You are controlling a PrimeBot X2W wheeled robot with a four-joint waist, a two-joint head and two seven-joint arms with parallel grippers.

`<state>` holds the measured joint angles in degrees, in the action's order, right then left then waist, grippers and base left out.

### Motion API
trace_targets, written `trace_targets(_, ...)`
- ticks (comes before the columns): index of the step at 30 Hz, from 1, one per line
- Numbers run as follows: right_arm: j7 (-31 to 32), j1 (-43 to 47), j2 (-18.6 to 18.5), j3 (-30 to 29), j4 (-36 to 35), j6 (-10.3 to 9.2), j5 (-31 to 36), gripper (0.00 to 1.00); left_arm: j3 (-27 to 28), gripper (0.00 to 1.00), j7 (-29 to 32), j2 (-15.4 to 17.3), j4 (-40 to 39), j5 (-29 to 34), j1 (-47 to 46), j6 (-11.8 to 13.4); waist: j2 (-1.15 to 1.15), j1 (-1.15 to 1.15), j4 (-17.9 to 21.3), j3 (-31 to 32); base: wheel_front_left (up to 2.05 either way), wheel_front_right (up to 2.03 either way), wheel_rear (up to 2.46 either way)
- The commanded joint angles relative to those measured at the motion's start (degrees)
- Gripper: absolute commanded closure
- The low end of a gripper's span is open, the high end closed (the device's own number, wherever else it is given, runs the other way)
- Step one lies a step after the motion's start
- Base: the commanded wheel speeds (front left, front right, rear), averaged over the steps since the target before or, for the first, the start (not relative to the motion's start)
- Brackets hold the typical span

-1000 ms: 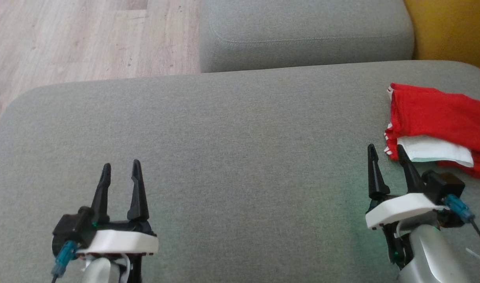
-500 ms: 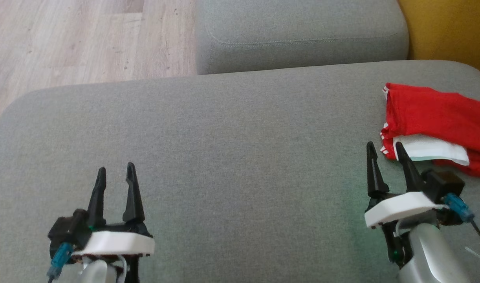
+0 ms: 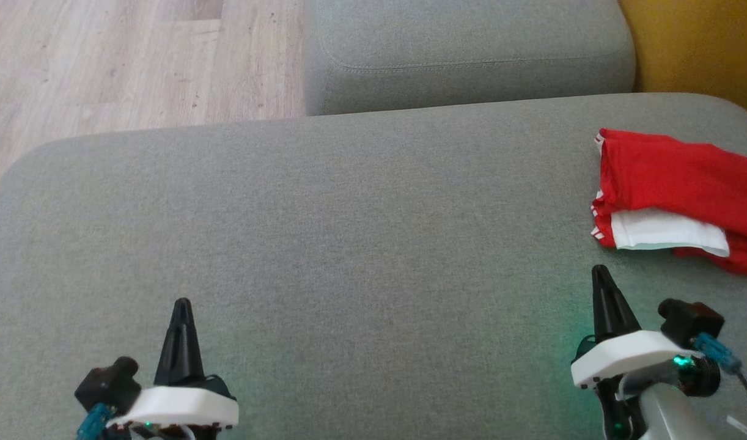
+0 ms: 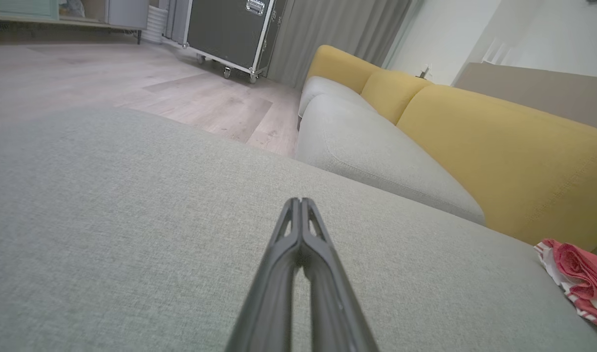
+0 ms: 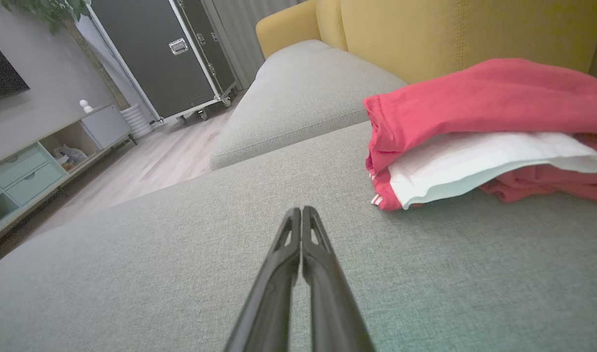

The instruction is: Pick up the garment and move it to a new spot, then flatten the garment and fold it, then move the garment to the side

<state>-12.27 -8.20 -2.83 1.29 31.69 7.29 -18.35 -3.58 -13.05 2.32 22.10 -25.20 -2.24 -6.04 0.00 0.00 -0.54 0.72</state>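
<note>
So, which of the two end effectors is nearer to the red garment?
The right end effector, just short of the red garment; the left end effector sits far across the grey cushion.

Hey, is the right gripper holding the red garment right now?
No, in the right wrist view the right gripper is shut on nothing, short of the red garment lying on the grey cushion.

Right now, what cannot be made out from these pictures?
1. Garment: head view's right edge cuts off its right part.
2. Its kind: folded layers hide the shape in every view.
3. Left end effector and right end effector: head view's bottom edge cuts off what is behind them.
</note>
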Motion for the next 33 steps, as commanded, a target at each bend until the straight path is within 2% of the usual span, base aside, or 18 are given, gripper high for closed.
trace_targets(1,0.2,-2.9,-0.2,-0.3,-2.2,0.02,-1.2,1.0,0.9,1.0,0.4,0.1,-2.0,-0.9,-2.8,-0.1,0.0,0.0,0.0,0.0,0.0,0.0,0.0)
trace_targets(33,5.3,-1.4,-0.2,-2.3,-6.7,0.07,-21.7,1.0,3.4,1.0,5.7,0.2,-3.8,-19.5,-3.0,-0.5,0.0,0.0,0.1,-0.3,0.0,0.0,0.0)
